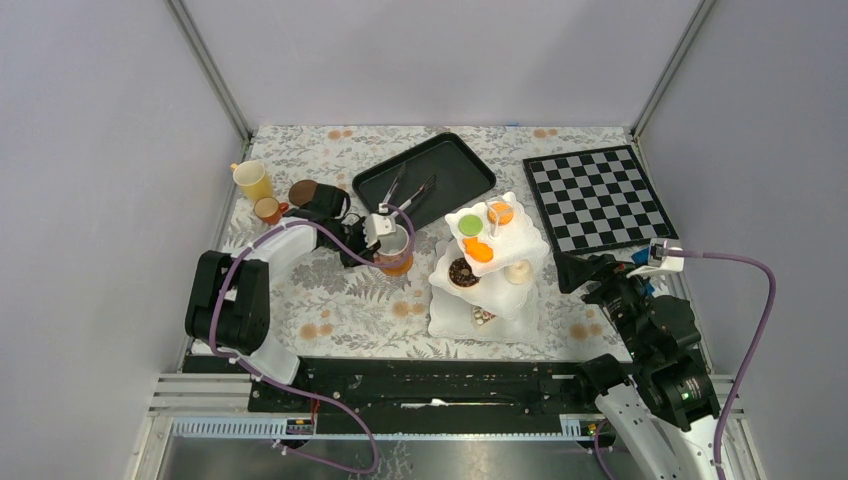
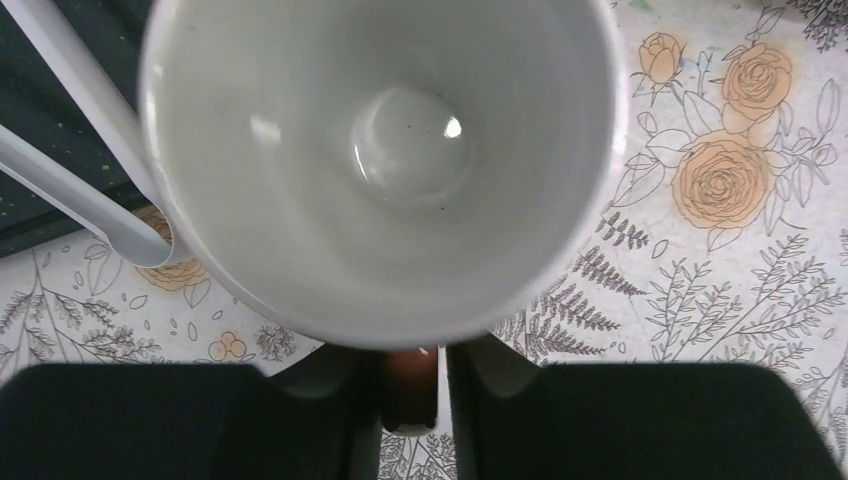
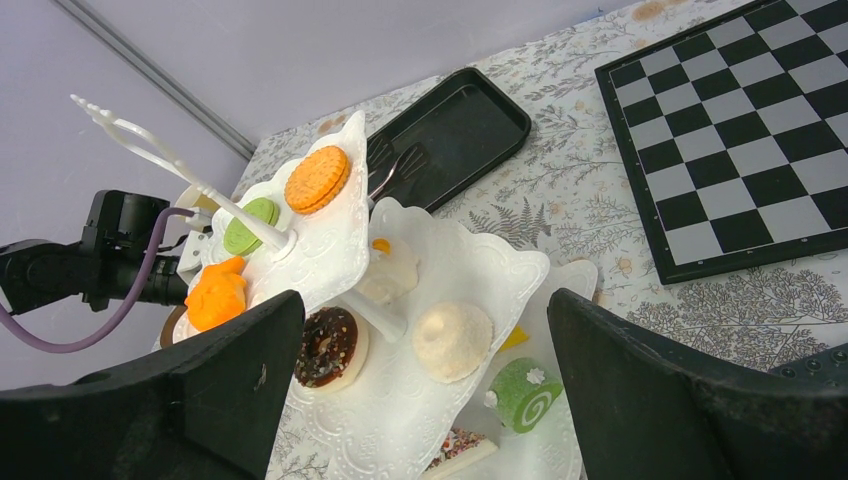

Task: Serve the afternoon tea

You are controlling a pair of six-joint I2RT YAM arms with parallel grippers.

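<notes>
White cup (image 1: 393,240), just beside the stand (image 3: 475,265), is pinched at its near side by narrow left fingers (image 2: 480,390) — so thin a hold could let it slip; right gripper (image 3: 425,310) gapes wide.

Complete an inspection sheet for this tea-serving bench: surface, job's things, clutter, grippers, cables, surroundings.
Surface: floral-print tablecloth, lying flat.
Job's things: white three-tier wavy-edged stand carrying toy cakes; yellow cup, small orange cup and round brown saucer at far left.
Clutter: black rectangular tray holding silver tongs; black-and-white chessboard.
Grippers: left gripper opening around white-lined cup's handle; right gripper open, empty.
Cables: purple cables along both arms.
Surroundings: grey walls.
</notes>
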